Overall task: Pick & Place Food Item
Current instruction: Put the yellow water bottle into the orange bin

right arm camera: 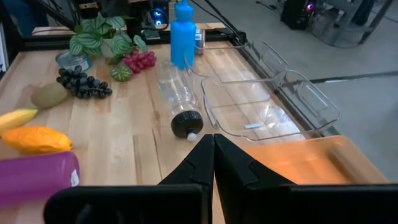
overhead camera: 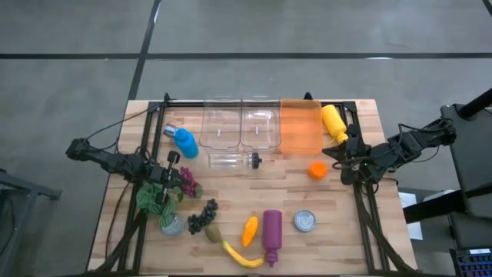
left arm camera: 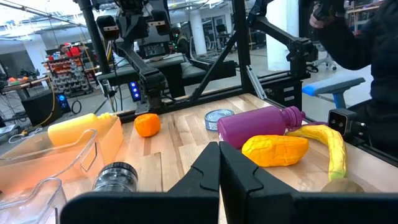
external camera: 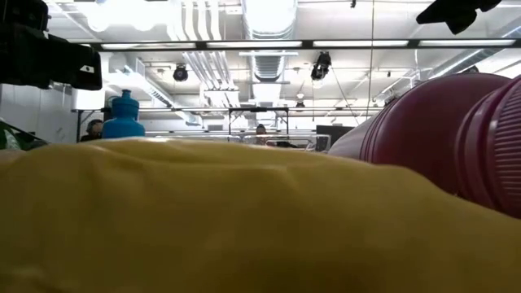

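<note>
My left gripper (overhead camera: pixel 171 171) and right gripper (overhead camera: pixel 339 158) rest at opposite table (overhead camera: pixel 231 211) edges, jaws fully closed, holding nothing. The orange food item (overhead camera: pixel 250 230) lies near the front edge beside the purple bottle (overhead camera: pixel 272 228); grey floor (overhead camera: pixel 231 31) surrounds the wooden surface.

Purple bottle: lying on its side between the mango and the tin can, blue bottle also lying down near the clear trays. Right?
Not quite. The blue bottle stands upright, as the right wrist view shows. The purple bottle does lie on its side between the mango and the tin can.

The left hand (overhead camera: pixel 171 175) is raised at the left side of the bench, its fingers pressed together. The right hand (overhead camera: pixel 340 160) sits at the right side, likewise closed and holding nothing.
</note>
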